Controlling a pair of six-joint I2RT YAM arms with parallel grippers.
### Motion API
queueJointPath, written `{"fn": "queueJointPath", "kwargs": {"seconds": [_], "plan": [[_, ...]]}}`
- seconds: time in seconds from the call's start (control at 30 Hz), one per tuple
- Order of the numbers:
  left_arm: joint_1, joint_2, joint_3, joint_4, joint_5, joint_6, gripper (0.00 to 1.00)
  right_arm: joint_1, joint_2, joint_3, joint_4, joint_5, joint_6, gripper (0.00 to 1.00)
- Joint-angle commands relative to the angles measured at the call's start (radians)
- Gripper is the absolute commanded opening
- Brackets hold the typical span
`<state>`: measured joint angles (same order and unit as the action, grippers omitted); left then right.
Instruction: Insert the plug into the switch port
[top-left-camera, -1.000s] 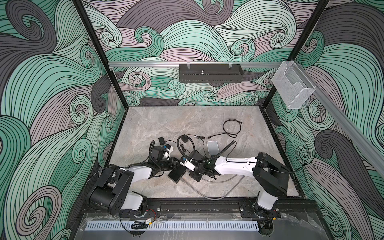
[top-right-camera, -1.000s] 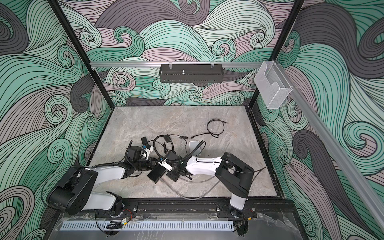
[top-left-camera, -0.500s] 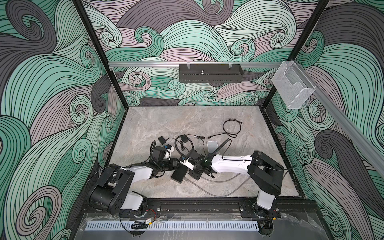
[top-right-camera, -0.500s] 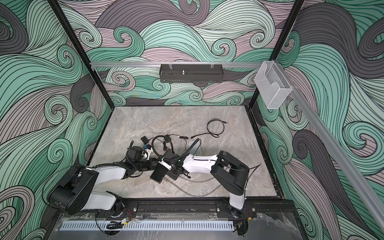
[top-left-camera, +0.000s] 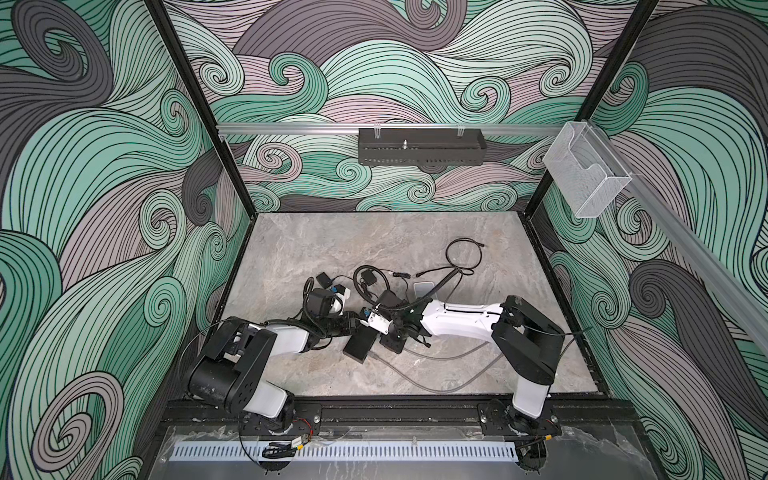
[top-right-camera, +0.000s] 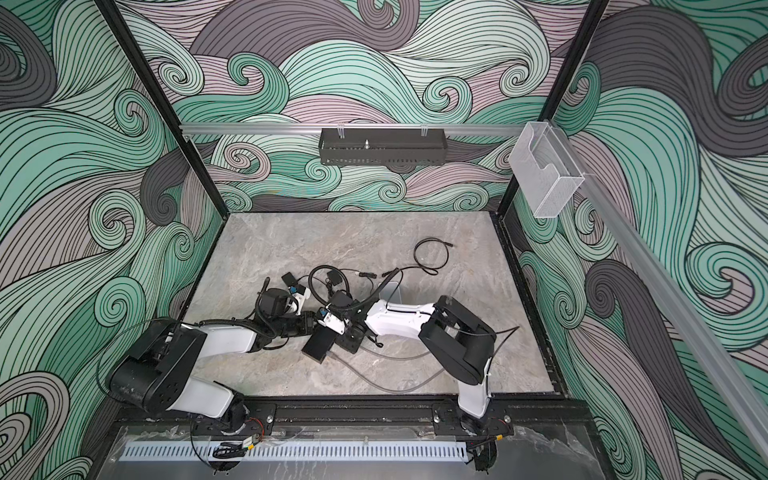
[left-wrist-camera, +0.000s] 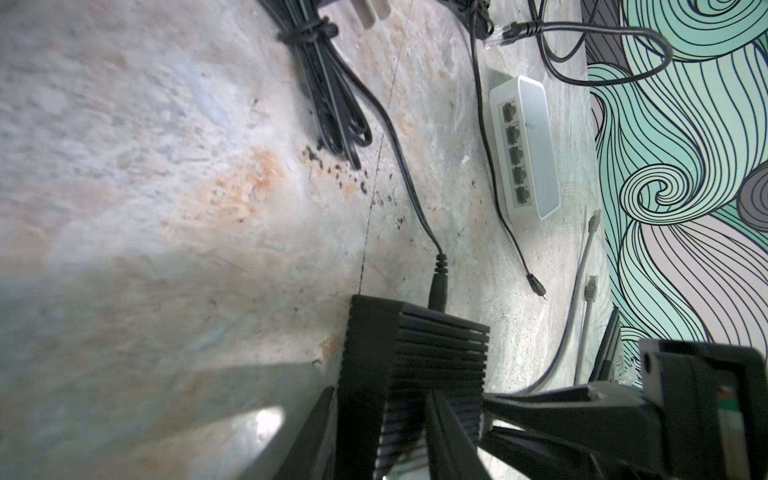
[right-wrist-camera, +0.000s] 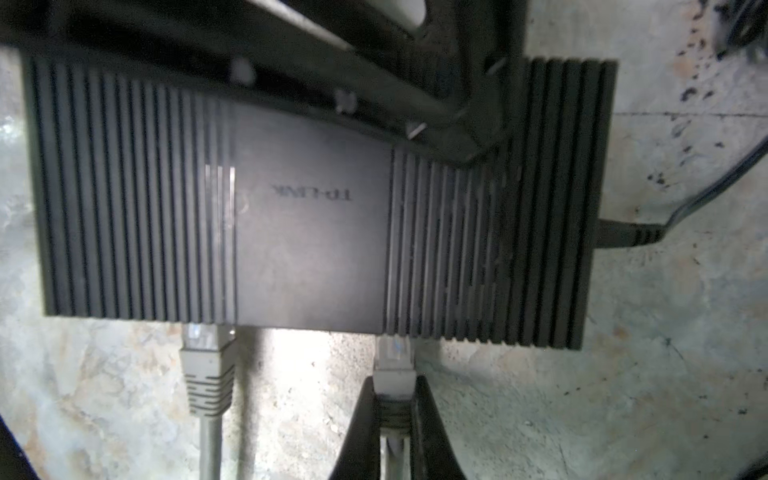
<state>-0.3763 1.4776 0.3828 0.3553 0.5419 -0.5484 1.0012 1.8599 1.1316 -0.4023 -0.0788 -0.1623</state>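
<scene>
Plug (right-wrist-camera: 394, 365) now closer, tip at switch (right-wrist-camera: 307, 232) port.

Plug (right-wrist-camera: 392, 365) beside second plug (right-wrist-camera: 208, 374) — against switch (right-wrist-camera: 307, 232)

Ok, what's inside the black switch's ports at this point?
Two grey plugs meet the black switch at its port edge: a loose plug and the gripped plug, in the right pincer. Its top covers the ports, so how deep they sit is hidden.

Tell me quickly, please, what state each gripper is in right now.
Left gripper: closed on the black switch.
Right gripper: closed on the grey plug, at the switch's edge.
</scene>
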Motion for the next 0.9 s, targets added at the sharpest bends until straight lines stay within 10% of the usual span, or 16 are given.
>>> {"fn": "queueJointPath", "kwargs": {"seconds": [0.0,0.5,0.87], "plan": [[-0.056,0.037,-0.015,-0.099,0.171,0.005,0.34,-0.006,0.014,0.110,0.328,0.029,0.064,0.00],[-0.067,0.036,-0.032,-0.074,0.178,-0.013,0.33,-0.014,0.087,0.256,0.373,0.057,0.131,0.00],[-0.072,0.031,-0.032,-0.070,0.192,-0.009,0.32,-0.040,0.126,0.350,0.287,-0.147,0.008,0.00]]}}
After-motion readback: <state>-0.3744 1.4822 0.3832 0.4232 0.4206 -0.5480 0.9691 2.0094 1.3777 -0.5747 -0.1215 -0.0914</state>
